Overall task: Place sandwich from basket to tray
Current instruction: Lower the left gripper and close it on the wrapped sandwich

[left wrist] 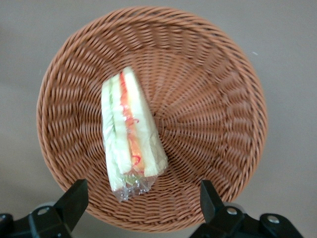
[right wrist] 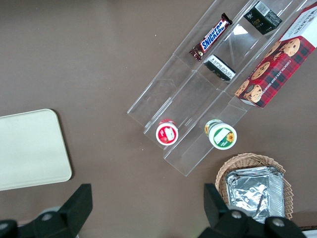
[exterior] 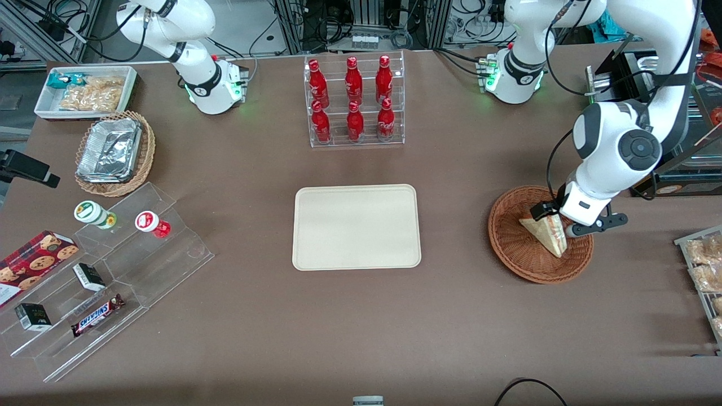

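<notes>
The sandwich (exterior: 546, 232), a clear-wrapped white bread wedge with red and green filling, lies in the round reddish-brown wicker basket (exterior: 510, 248) toward the working arm's end of the table. It also shows in the left wrist view (left wrist: 130, 133), lying in the basket (left wrist: 208, 99). My left gripper (exterior: 561, 221) hangs above the basket, over the sandwich. It is open and empty (left wrist: 141, 201), with its fingers well above the sandwich, not touching it. The cream tray (exterior: 356, 226) lies flat and bare at the table's middle.
An acrylic rack of red bottles (exterior: 354, 100) stands farther from the front camera than the tray. Toward the parked arm's end are a stepped acrylic stand with snacks (exterior: 107, 276), a tan wicker basket with foil trays (exterior: 113, 152) and a white bin (exterior: 84, 90). A wire rack of pastries (exterior: 705, 270) sits at the working arm's edge.
</notes>
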